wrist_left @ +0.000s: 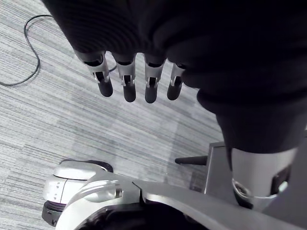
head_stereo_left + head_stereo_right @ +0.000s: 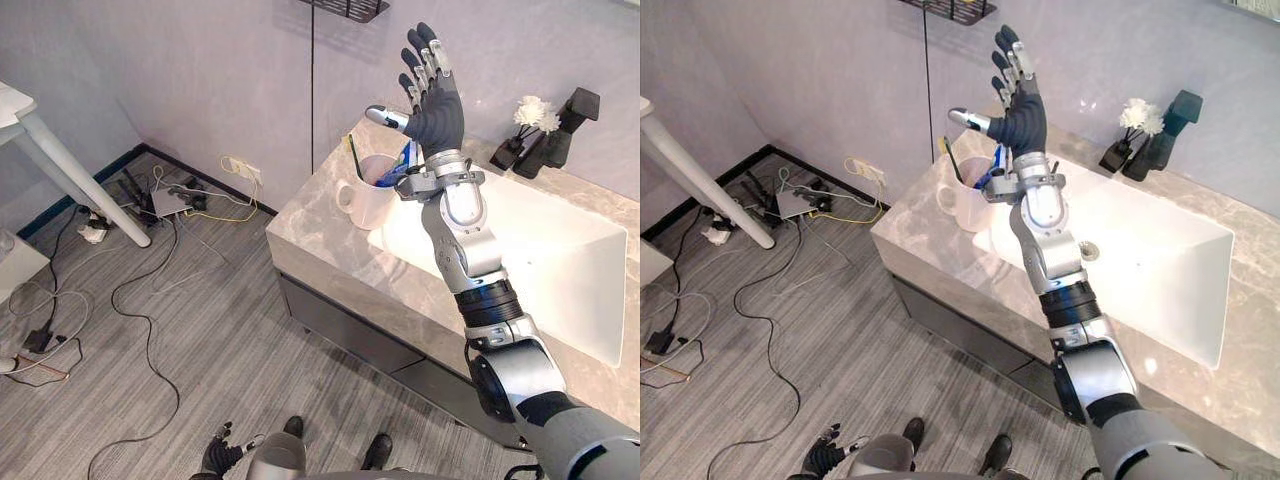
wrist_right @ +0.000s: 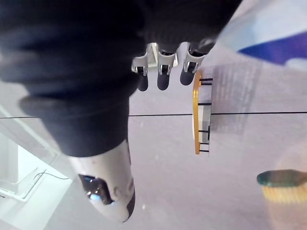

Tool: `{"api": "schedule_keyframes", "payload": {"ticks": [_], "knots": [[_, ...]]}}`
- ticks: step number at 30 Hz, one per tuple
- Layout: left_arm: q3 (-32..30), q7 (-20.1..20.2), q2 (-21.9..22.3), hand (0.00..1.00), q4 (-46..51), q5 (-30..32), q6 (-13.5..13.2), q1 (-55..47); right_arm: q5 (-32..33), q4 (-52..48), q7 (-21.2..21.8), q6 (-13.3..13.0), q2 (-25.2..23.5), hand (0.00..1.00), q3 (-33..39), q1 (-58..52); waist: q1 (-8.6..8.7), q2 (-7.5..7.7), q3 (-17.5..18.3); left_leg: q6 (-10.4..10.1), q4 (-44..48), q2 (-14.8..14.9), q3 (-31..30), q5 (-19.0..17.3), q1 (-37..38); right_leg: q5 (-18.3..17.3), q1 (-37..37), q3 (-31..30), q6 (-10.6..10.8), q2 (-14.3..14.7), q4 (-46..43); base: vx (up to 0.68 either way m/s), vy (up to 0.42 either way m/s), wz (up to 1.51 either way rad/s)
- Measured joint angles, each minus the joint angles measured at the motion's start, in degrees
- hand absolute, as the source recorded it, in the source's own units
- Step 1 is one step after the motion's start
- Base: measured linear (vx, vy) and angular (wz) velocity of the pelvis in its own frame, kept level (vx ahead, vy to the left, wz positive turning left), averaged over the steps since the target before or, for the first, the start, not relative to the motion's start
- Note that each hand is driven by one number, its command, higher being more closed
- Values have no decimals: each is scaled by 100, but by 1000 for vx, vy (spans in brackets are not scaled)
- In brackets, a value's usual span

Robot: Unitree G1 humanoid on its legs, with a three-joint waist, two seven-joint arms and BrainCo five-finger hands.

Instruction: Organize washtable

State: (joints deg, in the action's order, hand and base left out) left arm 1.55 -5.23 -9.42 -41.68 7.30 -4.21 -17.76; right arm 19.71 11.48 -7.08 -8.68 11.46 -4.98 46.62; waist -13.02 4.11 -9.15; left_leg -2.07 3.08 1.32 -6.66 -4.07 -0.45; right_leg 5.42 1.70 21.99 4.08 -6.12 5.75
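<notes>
My right hand [image 2: 432, 95] is raised high above the marble washtable [image 2: 310, 235], fingers straight and spread, holding nothing. Just below and left of its wrist stands a white mug [image 2: 362, 195] with a toothbrush and a toothpaste tube sticking out, at the sink's left edge. The white sink basin [image 2: 560, 260] lies to the right of the arm. In the right wrist view the fingers [image 3: 163, 76] point at the wall and a wire shelf [image 3: 197, 112]. My left hand [image 2: 220, 456] hangs low over the floor, its fingers [image 1: 127, 81] relaxed and empty.
A black faucet [image 2: 562, 125] and a dark vase of white flowers [image 2: 530, 115] stand at the back of the counter. A black wire shelf [image 2: 350, 8] hangs on the wall above. Cables and a power strip [image 2: 175, 200] litter the floor beside a white table leg [image 2: 85, 175].
</notes>
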Motion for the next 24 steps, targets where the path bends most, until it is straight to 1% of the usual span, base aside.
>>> {"api": "schedule_keyframes", "payload": {"ticks": [3, 4, 8, 11, 12, 14, 16, 18, 21, 24], "knots": [[-1, 0, -14, 0, -7, -4, 1, -25, 58, -169, 5, -3, 2, 0, 70, -15, 53, 20, 15, 3, -36, -20, 19, 8, 27, 0, 5, -11, 1, -9, 0, 2, 7, -1], [-2, -2, -16, 0, -11, -13, 1, -37, 73, -226, 73, -25, 3, 0, 69, -17, 106, 22, 17, 3, -43, -19, 23, 8, 33, 0, 5, -13, 1, -14, 0, 0, 0, 0], [-2, -1, -17, 0, -15, -16, 7, -36, 123, -421, 119, -111, 8, 0, 70, -119, 130, 23, 17, 3, -71, -17, 57, 8, 66, 0, 5, -25, 1, -11, 0, 1, 13, -5], [-2, -1, -18, 0, -39, -17, 10, -35, 193, -464, 123, -117, 9, 0, 79, -125, 169, 22, 18, 3, -75, -16, 68, 8, 75, 0, 5, -35, 1, -10, 0, 0, 0, 0], [-2, -1, -18, 0, -46, -18, 10, -35, 253, -564, 123, -120, 9, 0, 94, -134, 208, 22, 18, 3, -78, -15, 71, 8, 77, 0, 6, -38, 1, -9, 0, 0, 0, 0], [-2, -1, -19, 0, -60, -20, 12, -35, 295, -804, 126, -173, 7, 0, 147, -221, 223, 22, 43, 3, -84, -1, 73, 8, 79, 0, 6, -41, 1, -8, 0, 0, 0, 0], [-1, 2, -18, 0, -79, -19, 43, -74, 354, -1041, 181, -228, 7, 0, 257, -379, 262, 23, 163, 3, -109, 2, 86, 8, 100, -1, 8, -58, 1, -9, 1, 5, 5, -2], [-2, 3, -19, 0, -81, -18, 60, -83, 441, -1201, 213, -248, 11, 0, 342, -424, 280, 24, 179, 3, -113, 5, 147, 7, 131, -1, 10, -115, 1, -9, 0, -7, 15, -12], [-4, 8, -19, 0, -94, -18, 61, -85, 521, -1574, 225, -375, 26, 0, 652, -635, 310, 22, 193, 3, -114, 12, 177, 7, 142, 0, 9, -163, 2, -6, 1, -19, 8, -5], [-8, 10, -16, 0, -152, -19, 71, -101, 561, -2052, 227, -460, 32, 0, 974, -962, 346, 15, 292, 3, -135, 30, 198, 7, 161, 0, 9, -177, 2, -6, 1, -8, 3, -2]]}}
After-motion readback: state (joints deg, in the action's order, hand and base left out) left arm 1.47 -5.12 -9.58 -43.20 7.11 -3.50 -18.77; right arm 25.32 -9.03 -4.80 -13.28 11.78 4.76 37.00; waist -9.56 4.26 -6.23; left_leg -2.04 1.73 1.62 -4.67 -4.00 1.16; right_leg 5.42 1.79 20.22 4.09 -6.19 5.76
